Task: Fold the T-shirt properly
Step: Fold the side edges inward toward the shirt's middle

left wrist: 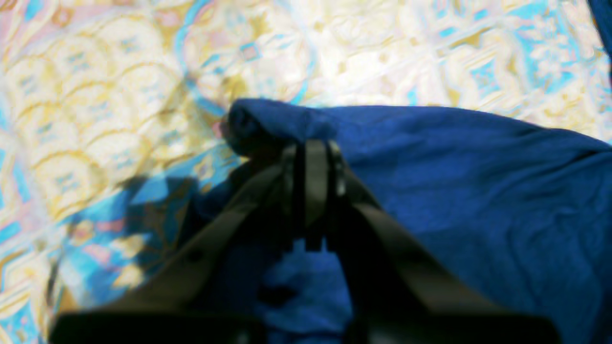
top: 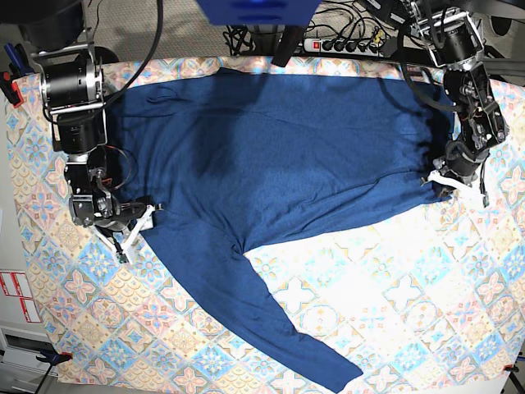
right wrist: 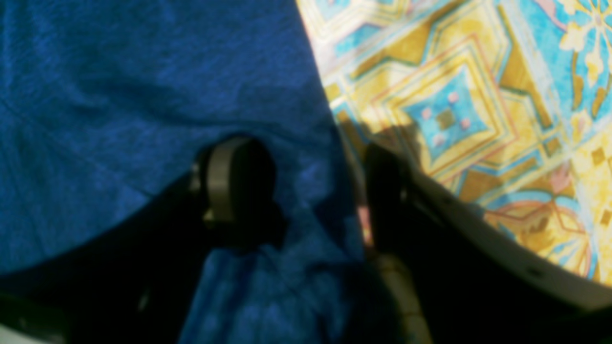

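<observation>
The dark navy long-sleeved T-shirt [top: 279, 139] lies spread across the far half of the patterned tablecloth [top: 394, 287]. One sleeve [top: 271, 320] runs down toward the front edge. My left gripper [top: 444, 176] is at the shirt's right edge. In the left wrist view it [left wrist: 313, 149] is shut on a bunched fold of the shirt [left wrist: 478, 191]. My right gripper [top: 138, 223] is at the shirt's left edge. In the right wrist view it [right wrist: 306, 167] is open, with the shirt's edge [right wrist: 143, 95] between its two fingers, one finger [right wrist: 222, 179] against the fabric.
A power strip and cables [top: 344, 39] lie beyond the table's far edge. A blue object [top: 256, 10] hangs over the top middle. The right arm's base [top: 72, 86] stands at the far left corner, the left arm's base [top: 453, 37] at the far right.
</observation>
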